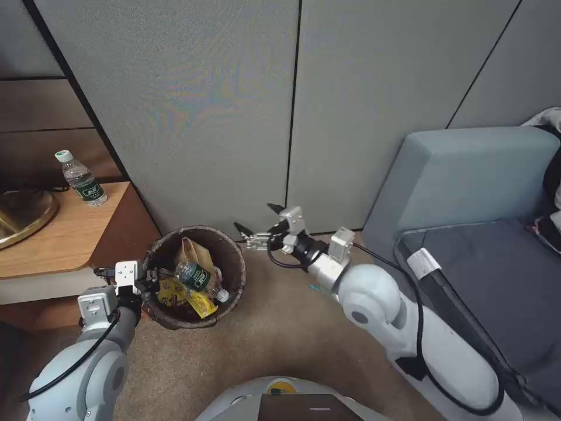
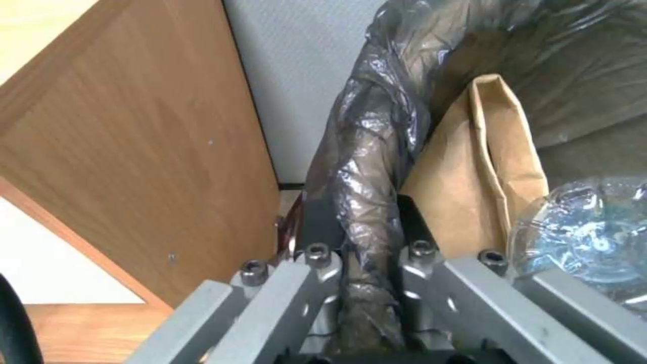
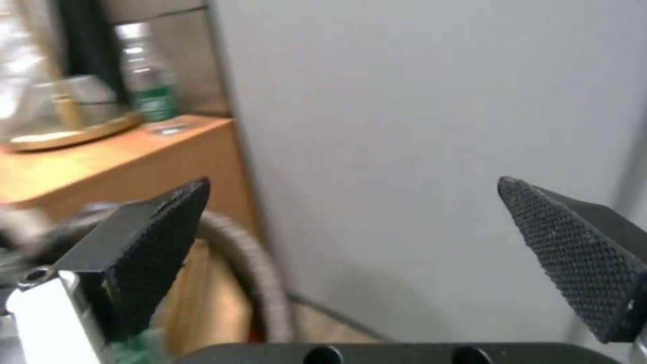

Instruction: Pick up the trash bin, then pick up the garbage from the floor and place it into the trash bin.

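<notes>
The trash bin (image 1: 236, 263) stands on the carpet by the wall, its dark-brown bag folded over the rim (image 2: 367, 167). Inside lies garbage: a brown paper bag (image 1: 196, 251) (image 2: 482, 172), a green-labelled plastic bottle (image 1: 197, 276) (image 2: 593, 232) and yellow wrappers (image 1: 178, 292). My left gripper (image 1: 149, 278) (image 2: 364, 222) is shut on the bin's near-left rim, one finger inside and one outside. My right gripper (image 1: 255, 216) (image 3: 351, 227) hovers open just right of the bin, close to the wall, with nothing between its fingers (image 3: 155, 242).
A wooden side table (image 1: 64, 234) stands close on the bin's left, carrying a water bottle (image 1: 82, 178) and a gold tray (image 1: 20, 213). A grey sofa (image 1: 479, 193) is at the right. Grey wall panels rise behind. Open carpet lies in front of the bin.
</notes>
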You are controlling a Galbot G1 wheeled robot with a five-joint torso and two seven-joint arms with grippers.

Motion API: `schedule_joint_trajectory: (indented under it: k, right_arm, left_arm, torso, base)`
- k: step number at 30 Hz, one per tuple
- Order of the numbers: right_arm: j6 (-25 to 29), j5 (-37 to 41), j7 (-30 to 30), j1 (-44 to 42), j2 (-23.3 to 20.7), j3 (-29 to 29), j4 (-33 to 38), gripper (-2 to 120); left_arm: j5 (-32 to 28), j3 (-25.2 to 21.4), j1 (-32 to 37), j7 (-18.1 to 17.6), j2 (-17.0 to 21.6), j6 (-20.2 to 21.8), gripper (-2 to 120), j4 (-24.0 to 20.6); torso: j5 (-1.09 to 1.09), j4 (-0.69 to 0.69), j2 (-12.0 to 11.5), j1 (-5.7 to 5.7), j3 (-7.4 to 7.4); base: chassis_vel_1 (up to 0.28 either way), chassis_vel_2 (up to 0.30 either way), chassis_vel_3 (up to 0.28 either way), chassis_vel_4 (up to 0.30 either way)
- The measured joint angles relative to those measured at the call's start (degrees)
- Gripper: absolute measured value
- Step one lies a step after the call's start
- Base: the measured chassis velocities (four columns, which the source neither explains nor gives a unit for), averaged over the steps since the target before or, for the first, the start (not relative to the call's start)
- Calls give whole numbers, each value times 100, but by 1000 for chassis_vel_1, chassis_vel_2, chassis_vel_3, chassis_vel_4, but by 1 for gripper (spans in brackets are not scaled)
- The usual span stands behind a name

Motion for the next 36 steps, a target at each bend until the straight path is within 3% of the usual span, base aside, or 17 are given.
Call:
schedule_joint_trajectory:
  k: [8,11,17,25,36]
  right_arm:
    - [486,-1165,-43,-1159,494,776,-46,100]
    - [964,-2207,-133,-2037,1093,1294,-137,100]
    - [1486,-3107,-98,-2810,1668,1753,-172,100]
    - [1777,-3470,28,-3313,2017,1993,-178,100]
    - [1758,-3451,81,-3203,2039,1942,-247,100]
  left_arm:
    - [-2,-25,13,6,-29,-10,4,0]
    - [-3,-35,28,16,-29,-17,4,-3]
    - [23,-16,45,37,-55,-43,4,12]
    - [38,-17,60,46,-57,-45,4,11]
    - [34,-16,74,51,-76,-32,4,-14]
  torso:
    - [-1,1,0,0,0]
    - [0,-2,0,0,0]
    - [-1,0,0,0,0]
    - [-1,0,0,0,0]
    - [-1,0,0,0,0]
  base:
    - [0,0,0,0]
    - [0,0,0,0]
    - [0,0,0,0]
    - [0,0,0,0]
    - [0,0,0,0]
